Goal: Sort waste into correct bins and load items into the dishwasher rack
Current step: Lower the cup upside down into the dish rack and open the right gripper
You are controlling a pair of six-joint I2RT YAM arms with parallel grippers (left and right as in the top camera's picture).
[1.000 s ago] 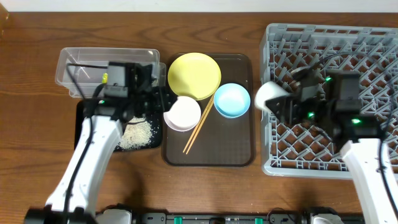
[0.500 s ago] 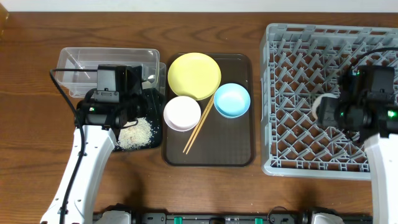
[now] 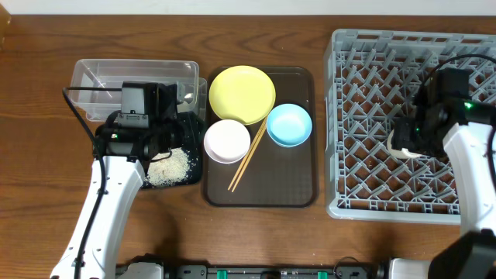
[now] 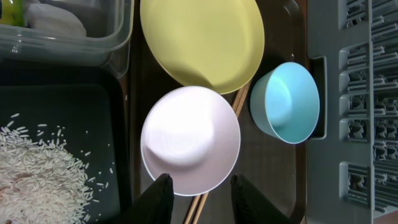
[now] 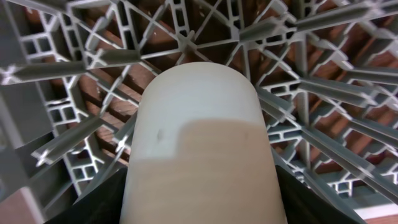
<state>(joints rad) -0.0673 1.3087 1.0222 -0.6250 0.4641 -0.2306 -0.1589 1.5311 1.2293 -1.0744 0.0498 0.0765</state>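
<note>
Overhead, the white left arm (image 3: 108, 201) reaches from the near edge of the wooden counter (image 3: 39, 170) toward the far side. Its wrist hangs above the seam between the clear rectangular plastic tub (image 3: 89, 77) and the shallow black rectangular tray (image 3: 99, 138). The heap of loose white rice grains (image 3: 172, 167) lies in that tray's near right corner, just beside the forearm. In the left wrist view the left jaws are spread, pinching nothing, and hover over the near rim of the white bowl (image 4: 189, 140). Two wooden chopsticks (image 3: 248, 161) slant just to its right.

The bowl sits against the near edge of the round yellow plate (image 3: 242, 93). A light blue bowl (image 3: 288, 124) stands just right of the chopsticks. All rest on the dark brown serving tray (image 3: 271, 194), whose near right corner shows bare surface. Bare wood lies left of the tub.

The tray's right rim runs close to the left wall of the large grey pegged plastic rack (image 3: 364, 77). The right arm (image 3: 473, 178) bends over the rack's right half, wrist tipped downward. The right jaws pinch the small pale cup (image 5: 199, 143) on both sides, held low among the pegs around mid-rack.
</note>
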